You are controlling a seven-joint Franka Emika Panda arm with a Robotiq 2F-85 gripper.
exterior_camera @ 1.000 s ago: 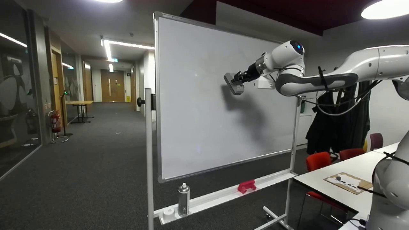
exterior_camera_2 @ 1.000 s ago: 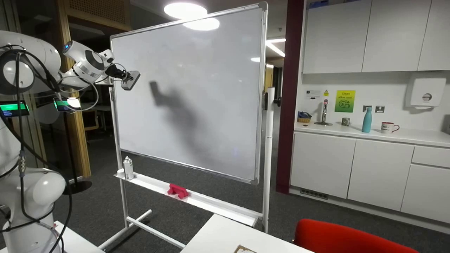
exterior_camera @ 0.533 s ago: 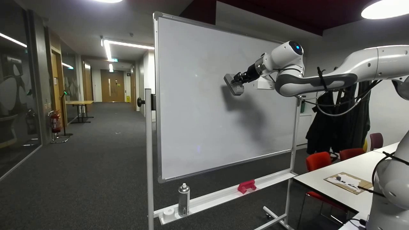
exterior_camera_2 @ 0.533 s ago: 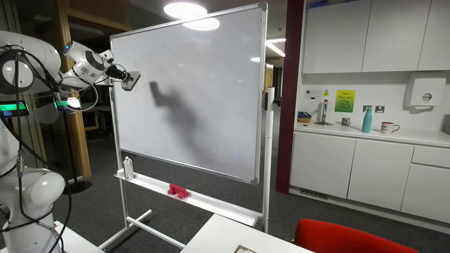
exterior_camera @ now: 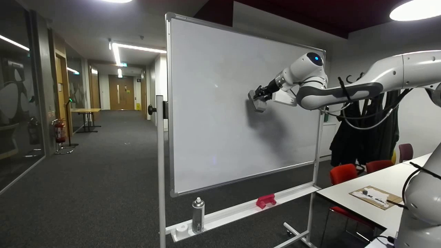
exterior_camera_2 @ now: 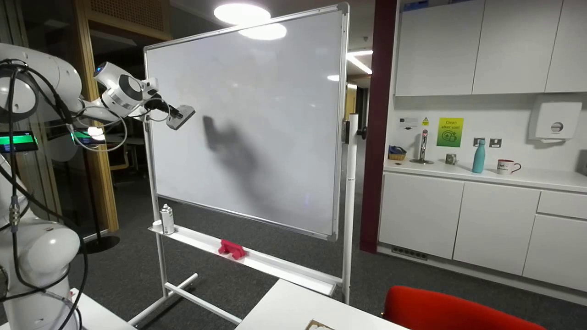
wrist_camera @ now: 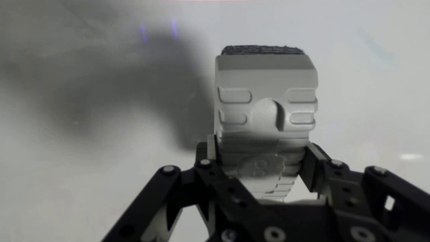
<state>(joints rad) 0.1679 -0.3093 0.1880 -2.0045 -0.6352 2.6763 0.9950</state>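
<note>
Grey eraser (wrist_camera: 267,79): just right of centre in your wrist view, dark felt (wrist_camera: 263,50) showing at its top end | your gripper (wrist_camera: 262,151): jaws clenched on both its sides, spread only the eraser's width | whiteboard (exterior_camera: 213,120): behind the eraser, contact you cannot judge | two purple streaks (wrist_camera: 143,33): upper left of the wrist frame

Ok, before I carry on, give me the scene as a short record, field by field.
End effector: shut on the grey eraser
Eraser: tilted, in front of the whiteboard; looks off the surface, though contact is hard to judge
Board: two violet streaks in the wrist view, ink or reflection unclear
Ledge below board: spray can upright, small white cylinder beside it, red piece farther along
Nearby: white table, red chair
</note>
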